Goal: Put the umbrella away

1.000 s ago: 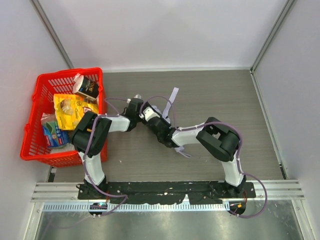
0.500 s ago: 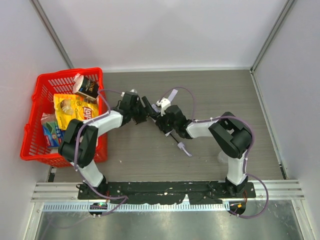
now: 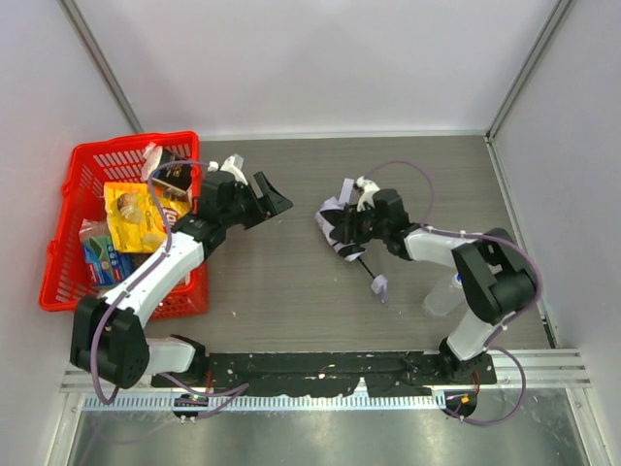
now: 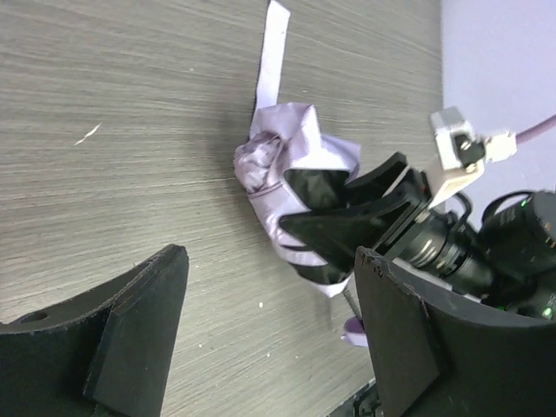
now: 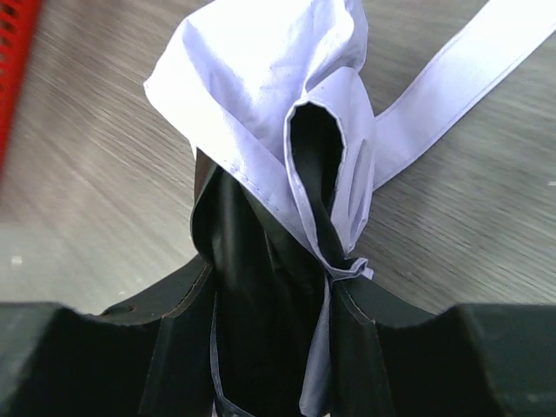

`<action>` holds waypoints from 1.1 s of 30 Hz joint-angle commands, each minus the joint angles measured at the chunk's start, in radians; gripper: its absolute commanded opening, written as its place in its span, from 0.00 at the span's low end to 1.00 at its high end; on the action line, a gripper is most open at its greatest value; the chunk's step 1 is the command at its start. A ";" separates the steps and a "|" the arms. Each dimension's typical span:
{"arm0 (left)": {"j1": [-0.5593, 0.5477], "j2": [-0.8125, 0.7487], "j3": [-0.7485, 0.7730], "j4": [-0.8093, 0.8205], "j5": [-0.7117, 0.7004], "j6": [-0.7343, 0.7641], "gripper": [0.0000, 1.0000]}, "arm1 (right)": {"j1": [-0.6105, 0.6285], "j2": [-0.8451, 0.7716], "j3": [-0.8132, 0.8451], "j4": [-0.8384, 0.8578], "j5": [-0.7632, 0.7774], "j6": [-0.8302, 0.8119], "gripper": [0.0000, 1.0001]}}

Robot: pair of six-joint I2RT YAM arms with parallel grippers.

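Pinching umbrella canopy, right jaws; shaft mostly hidden; left jaws spread, empty.

1. Grey wood-grain table, evenly lit, with only soft shadows
2. Plain white walls close the back and both sides
3. Slanting metal posts stand in both back corners
4. Aluminium rail runs along the near table edge, with a shiny metal sheet below it

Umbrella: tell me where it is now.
Top view: the umbrella is held just above the table right of centre, its canopy in the right pincer, the left pincer facing it.
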 commanded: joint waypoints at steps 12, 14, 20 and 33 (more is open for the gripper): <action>0.007 -0.019 0.002 0.544 0.485 -0.153 0.84 | -0.261 -0.471 0.209 -0.235 -0.472 0.161 0.01; 0.004 0.003 0.002 0.654 0.537 -0.207 0.91 | -0.270 -0.485 0.227 -0.236 -0.520 0.181 0.01; -0.051 0.058 0.089 0.591 0.588 -0.123 0.90 | -0.270 -0.511 0.258 -0.232 -0.574 0.225 0.01; -0.221 0.271 0.166 0.405 0.231 -0.047 0.29 | -0.275 -0.436 0.485 -0.519 -0.484 0.033 0.01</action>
